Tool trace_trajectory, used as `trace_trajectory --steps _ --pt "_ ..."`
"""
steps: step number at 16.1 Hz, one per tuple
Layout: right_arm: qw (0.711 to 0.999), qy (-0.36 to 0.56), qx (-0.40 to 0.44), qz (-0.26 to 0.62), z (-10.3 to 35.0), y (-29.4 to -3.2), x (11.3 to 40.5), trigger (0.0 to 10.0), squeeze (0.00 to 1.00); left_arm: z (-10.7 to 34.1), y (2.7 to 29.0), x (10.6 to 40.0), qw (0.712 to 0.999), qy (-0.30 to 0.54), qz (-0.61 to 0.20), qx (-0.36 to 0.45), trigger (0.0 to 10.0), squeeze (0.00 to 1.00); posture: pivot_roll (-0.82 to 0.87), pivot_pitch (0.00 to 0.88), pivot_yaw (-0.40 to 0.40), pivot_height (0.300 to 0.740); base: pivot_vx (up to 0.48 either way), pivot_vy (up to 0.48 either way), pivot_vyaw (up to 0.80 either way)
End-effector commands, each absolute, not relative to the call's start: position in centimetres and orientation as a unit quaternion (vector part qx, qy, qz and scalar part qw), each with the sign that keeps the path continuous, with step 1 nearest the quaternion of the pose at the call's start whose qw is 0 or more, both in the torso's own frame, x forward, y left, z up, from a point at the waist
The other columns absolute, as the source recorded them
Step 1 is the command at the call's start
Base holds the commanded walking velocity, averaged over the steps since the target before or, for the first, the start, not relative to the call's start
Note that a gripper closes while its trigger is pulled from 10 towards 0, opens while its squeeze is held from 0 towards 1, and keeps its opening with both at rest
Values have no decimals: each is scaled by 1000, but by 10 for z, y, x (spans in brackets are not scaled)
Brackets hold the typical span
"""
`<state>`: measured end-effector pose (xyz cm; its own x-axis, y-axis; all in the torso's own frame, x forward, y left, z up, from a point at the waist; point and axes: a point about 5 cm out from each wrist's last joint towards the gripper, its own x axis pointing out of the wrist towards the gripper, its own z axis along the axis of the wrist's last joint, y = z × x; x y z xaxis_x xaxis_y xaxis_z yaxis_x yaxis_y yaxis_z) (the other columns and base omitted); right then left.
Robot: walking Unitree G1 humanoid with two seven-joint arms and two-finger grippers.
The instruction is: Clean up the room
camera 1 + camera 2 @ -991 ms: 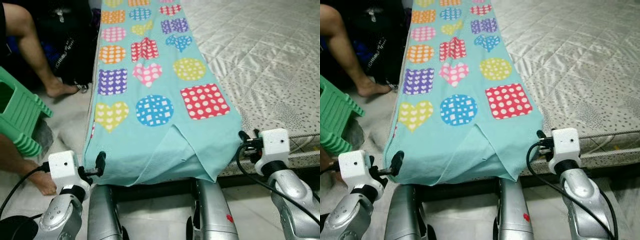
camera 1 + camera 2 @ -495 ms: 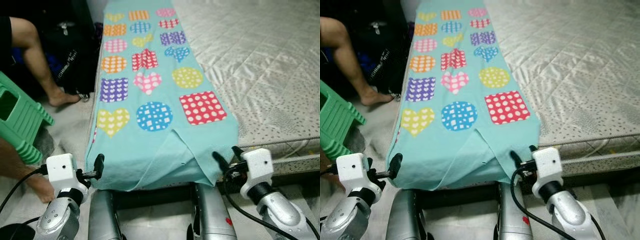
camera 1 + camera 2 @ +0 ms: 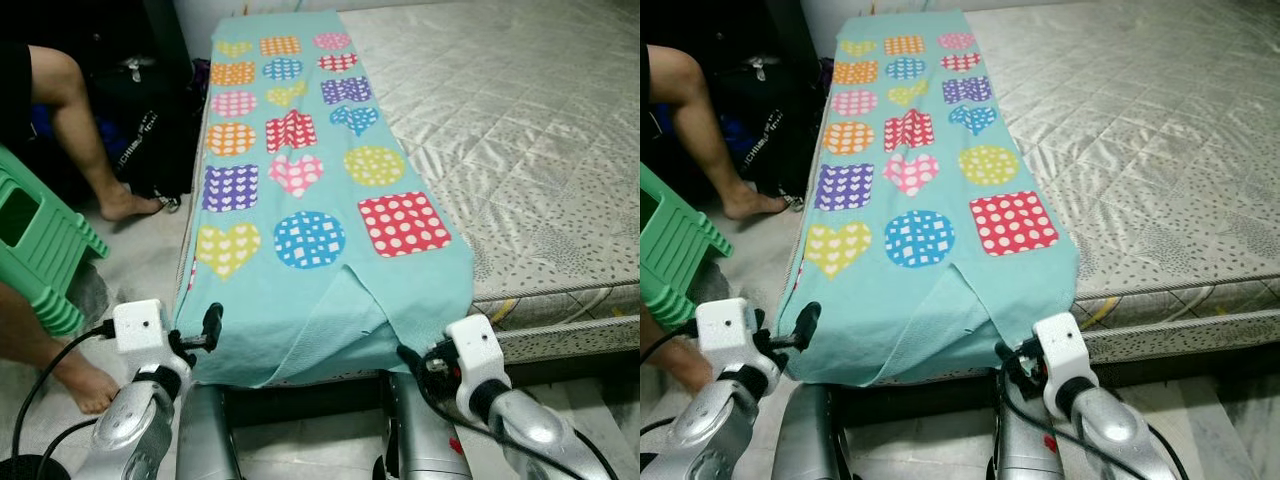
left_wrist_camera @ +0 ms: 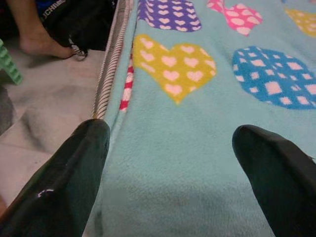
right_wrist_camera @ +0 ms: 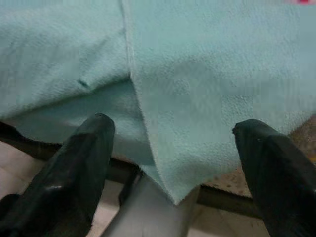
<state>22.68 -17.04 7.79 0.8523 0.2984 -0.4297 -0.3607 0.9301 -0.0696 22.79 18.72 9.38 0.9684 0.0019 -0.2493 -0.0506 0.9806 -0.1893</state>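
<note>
Both hands are held with fingers spread at the hanging near edge of a teal blanket (image 3: 320, 200): left hand (image 3: 210, 328), right hand (image 5: 173, 163). It is spread along the mattress (image 3: 520, 150) edge.

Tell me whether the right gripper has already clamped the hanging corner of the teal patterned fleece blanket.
No. In the right wrist view the right gripper has its jaws spread wide, with the teal patterned fleece blanket hanging free between them.

Teal patterned blanket (image 3: 310, 190) flat along the mattress edge
</note>
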Motion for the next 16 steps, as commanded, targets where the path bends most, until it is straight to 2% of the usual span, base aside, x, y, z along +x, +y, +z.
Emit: trace_trajectory --steps 1,2,3,4,5,8,14,16 --pt "957 218 -73 175 77 -169 228 10000 992 93 189 228 988 126 15 -91 10000 0 -96 37 40 482 0 0 0" --pt "952 235 -80 177 74 -166 227 10000 537 92 189 229 988 126 14 -91 10000 0 -99 39 41 482 0 0 0" --pt "950 244 -84 176 71 -164 227 10000 537 91 188 228 988 126 13 -91 10000 0 -99 39 41 482 0 0 0" --pt "949 253 -89 164 69 -160 227 10000 141 91 188 228 988 126 14 -91 10000 0 -96 46 41 482 0 0 0" --pt "949 256 -92 161 68 -158 227 10000 0 92 188 228 988 126 14 -91 10000 0 -94 49 43 482 0 0 0" --pt "945 260 -113 163 64 -134 221 10000 0 92 190 226 988 125 20 -88 10000 0 -87 55 44 482 0 0 0" --pt "961 229 -135 82 69 -123 233 10000 0 94 191 231 989 117 31 -82 10000 0 -80 73 47 482 0 0 0" --pt "961 223 -141 79 68 -118 237 10000 0 95 192 231 989 114 34 -82 10000 0 -75 77 46 482 0 0 0"
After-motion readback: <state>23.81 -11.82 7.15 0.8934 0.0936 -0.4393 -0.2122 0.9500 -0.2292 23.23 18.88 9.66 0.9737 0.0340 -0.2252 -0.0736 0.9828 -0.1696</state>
